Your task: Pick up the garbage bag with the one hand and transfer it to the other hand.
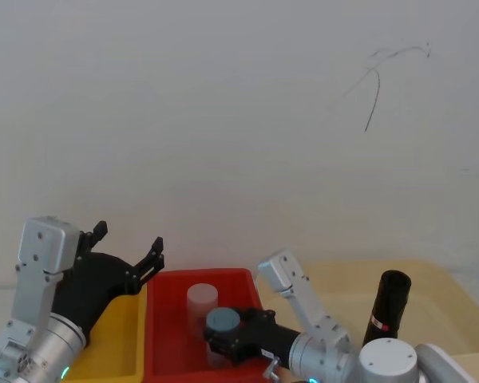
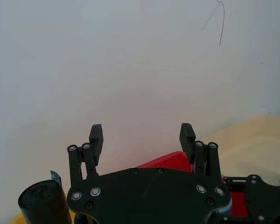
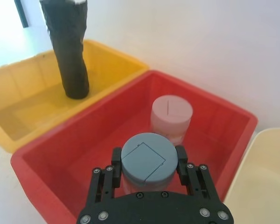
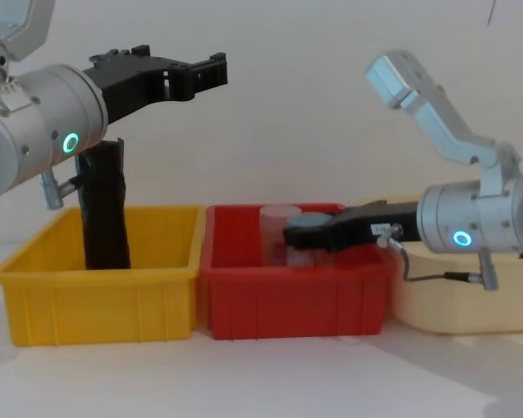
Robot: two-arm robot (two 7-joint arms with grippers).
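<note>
The garbage bag (image 1: 389,307), a tall black roll with a red label, stands upright in the cream bin (image 1: 447,291) at the right, and nothing holds it. My right gripper (image 1: 221,339) (image 3: 148,161) is low inside the red bin (image 1: 168,319), to the bag's left. Its fingers (image 3: 180,156) press both sides of a grey-capped clear jar (image 3: 147,156) (image 4: 307,228). My left gripper (image 1: 128,238) (image 2: 141,135) (image 4: 211,70) hangs open and empty above the yellow bin (image 4: 96,287).
A plain black roll (image 4: 105,209) (image 3: 67,51) (image 2: 44,203) stands in the yellow bin. A second pale jar (image 3: 171,114) sits in the red bin behind the grey-capped one. The three bins stand side by side against a white wall.
</note>
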